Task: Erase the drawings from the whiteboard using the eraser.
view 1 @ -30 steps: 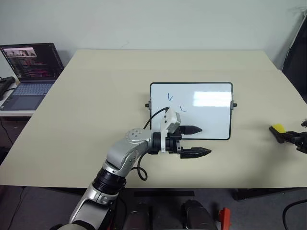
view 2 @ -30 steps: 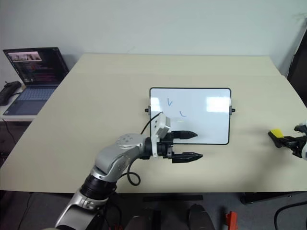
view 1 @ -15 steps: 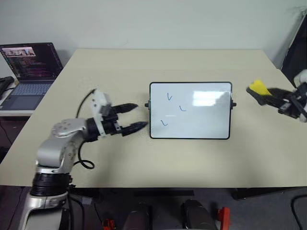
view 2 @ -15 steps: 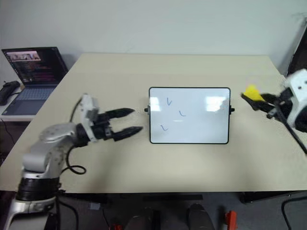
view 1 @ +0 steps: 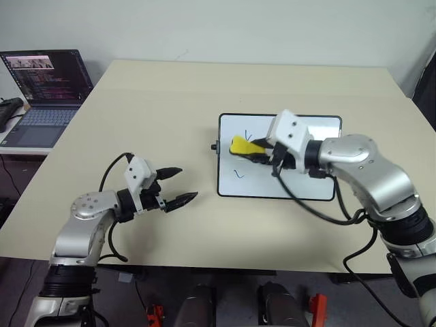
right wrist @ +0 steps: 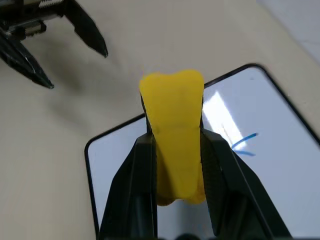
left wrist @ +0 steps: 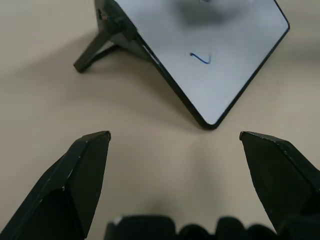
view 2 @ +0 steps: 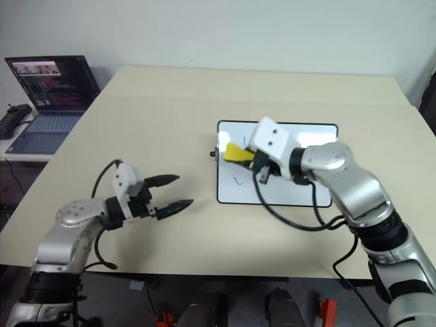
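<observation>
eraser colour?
Bright yellow; the eraser shows best in the right wrist view, gripped over the whiteboard.

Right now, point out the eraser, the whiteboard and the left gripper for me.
eraser [view 1: 240,145]: left eye view, its yellow top face.
whiteboard [view 1: 300,187]: left eye view, bare white surface near the lower edge.
left gripper [view 1: 174,185]: left eye view, midway between its two black fingertips.

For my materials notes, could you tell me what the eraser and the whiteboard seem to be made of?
Eraser: probably soft foam or rubber, matte yellow, pinched in where it is squeezed. Whiteboard: glossy white panel showing glare, with a thin black frame, likely plastic.
</observation>
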Controlling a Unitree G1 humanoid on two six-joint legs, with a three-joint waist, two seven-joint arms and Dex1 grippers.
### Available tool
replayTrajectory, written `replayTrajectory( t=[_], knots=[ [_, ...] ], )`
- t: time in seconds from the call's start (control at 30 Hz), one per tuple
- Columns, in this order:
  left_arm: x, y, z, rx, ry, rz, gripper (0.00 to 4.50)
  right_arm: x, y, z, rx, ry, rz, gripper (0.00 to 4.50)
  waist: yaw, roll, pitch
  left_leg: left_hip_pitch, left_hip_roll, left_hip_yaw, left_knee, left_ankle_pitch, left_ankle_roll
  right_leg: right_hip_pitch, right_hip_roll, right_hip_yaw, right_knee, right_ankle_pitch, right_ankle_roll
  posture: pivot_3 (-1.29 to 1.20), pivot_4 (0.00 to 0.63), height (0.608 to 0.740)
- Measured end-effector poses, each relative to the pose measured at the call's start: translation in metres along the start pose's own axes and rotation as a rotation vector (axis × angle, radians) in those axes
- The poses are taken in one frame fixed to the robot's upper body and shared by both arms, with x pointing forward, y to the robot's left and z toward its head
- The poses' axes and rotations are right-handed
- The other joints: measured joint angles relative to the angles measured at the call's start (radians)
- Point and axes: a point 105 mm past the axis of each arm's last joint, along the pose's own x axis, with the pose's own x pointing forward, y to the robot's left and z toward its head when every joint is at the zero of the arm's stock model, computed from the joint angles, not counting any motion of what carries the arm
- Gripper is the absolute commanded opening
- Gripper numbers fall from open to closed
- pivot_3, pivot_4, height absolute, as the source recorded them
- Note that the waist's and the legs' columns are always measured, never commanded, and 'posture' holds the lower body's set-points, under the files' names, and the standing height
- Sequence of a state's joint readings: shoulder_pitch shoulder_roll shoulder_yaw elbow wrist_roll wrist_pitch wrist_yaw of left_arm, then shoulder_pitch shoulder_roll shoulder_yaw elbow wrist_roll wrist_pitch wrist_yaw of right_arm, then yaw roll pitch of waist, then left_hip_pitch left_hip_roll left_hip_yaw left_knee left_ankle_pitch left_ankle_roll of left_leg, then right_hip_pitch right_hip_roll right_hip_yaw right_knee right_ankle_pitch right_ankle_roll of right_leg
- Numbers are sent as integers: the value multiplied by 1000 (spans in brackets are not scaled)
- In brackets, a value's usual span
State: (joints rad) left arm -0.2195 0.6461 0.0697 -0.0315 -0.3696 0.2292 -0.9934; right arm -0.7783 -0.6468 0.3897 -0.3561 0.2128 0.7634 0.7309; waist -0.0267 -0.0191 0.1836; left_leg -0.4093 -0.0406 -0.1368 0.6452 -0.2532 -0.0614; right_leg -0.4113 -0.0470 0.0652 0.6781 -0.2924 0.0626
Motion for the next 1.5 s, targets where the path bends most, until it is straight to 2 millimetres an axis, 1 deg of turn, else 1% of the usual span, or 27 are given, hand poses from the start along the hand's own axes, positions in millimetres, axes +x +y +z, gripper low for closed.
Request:
replayTrajectory(
  t=[0.1, 0.3, 0.43, 0.7, 0.83, 0.9, 0.93, 1.0, 1.07, 1.17, 1.2, 1.37, 1.43, 1.5],
  knots=[
    [2, -3, 1, 10, -6, -5, 4500, 9, 4, -6, -18, 36, -10, 857, -3, 0, 0, 1, 0, 0, 0, -1, 3, 0, 1, 0, 2, 0, 0, 0, 150, 740],
    [7, -7, 2, 10, -17, -15, 4500, 24, 1, -23, -12, 100, -45, 857, -6, 0, 0, 8, 0, 1, 0, -2, 4, 6, 2, 0, 3, 0, 0, 0, 150, 740],
    [9, -9, 8, 13, -37, -23, 4500, 37, 0, -37, -8, 130, -44, 857, -8, 0, 0, 8, 0, 1, 0, -1, 4, 6, 5, 1, 3, 0, 0, 0, 150, 740],
    [10, -10, 9, 3, -33, -23, 4500, 51, -5, -34, -41, 96, -53, 853, -15, 0, 0, 11, 1, 1, 0, -1, 4, 7, 7, 1, 5, 1, -2, 0, 150, 740],
    [10, -10, 9, 0, -30, -18, 4500, 53, -4, -37, -64, 104, -54, 851, -16, 0, 0, 11, 2, 1, 0, 0, 4, 8, 8, 1, 5, 4, -2, 0, 150, 740],
    [9, -9, 9, 1, -25, -15, 4500, 54, 4, -44, -73, 120, -28, 851, -16, 0, -1, 12, 2, 1, 0, 0, 4, 9, 8, 0, 5, 4, -2, 0, 150, 740],
    [9, -9, 8, 0, -21, -13, 4500, 56, 11, -47, -77, 124, -5, 851, -16, -1, -2, 14, 2, 1, 0, 0, 4, 12, 8, 0, 4, 4, -2, 0, 150, 740],
    [8, -8, 8, -1, -14, -10, 4500, 59, 25, -54, -89, 142, 46, 850, -16, -1, -1, 22, 2, 2, 0, 0, 5, 20, 8, 0, 3, 4, -2, 0, 150, 740],
    [7, -7, 8, 2, -9, -10, 4500, 60, 34, -60, -96, 163, 81, 850, -16, -1, -1, 29, 2, 2, -1, 0, 5, 27, 8, 0, 2, 4, -2, 0, 150, 740],
    [6, -6, 8, 8, 0, -9, 4500, 59, 50, -69, -79, 185, 138, 849, -18, -1, -1, 30, 2, 2, -1, 1, 6, 28, 8, -1, 2, 4, -2, 0, 150, 740],
    [6, -5, 8, 8, 1, -9, 4500, 60, 52, -69, -75, 187, 146, 838, -19, -1, -1, 30, 2, 2, -1, 2, 7, 28, 8, -1, 2, 4, -2, 0, 150, 740],
    [7, -2, 10, 14, -4, -12, 4500, 59, 50, -68, -49, 180, 142, 833, -20, -1, -1, 30, 1, 1, 0, 4, 7, 28, 8, -1, 2, 5, -1, 0, 150, 740],
    [7, -1, 11, 16, -7, -13, 4500, 54, 40, -65, 8, 161, 114, 833, -19, -1, -1, 29, 1, 1, 0, 4, 7, 27, 8, -1, 2, 5, -1, 0, 150, 740],
    [9, 0, 16, 21, -23, -17, 4500, 41, 25, -56, 97, 111, 79, 833, -15, 0, 0, 25, 1, 0, 0, 4, 7, 24, 8, -1, 2, 5, -1, 0, 150, 740]
  ],
)
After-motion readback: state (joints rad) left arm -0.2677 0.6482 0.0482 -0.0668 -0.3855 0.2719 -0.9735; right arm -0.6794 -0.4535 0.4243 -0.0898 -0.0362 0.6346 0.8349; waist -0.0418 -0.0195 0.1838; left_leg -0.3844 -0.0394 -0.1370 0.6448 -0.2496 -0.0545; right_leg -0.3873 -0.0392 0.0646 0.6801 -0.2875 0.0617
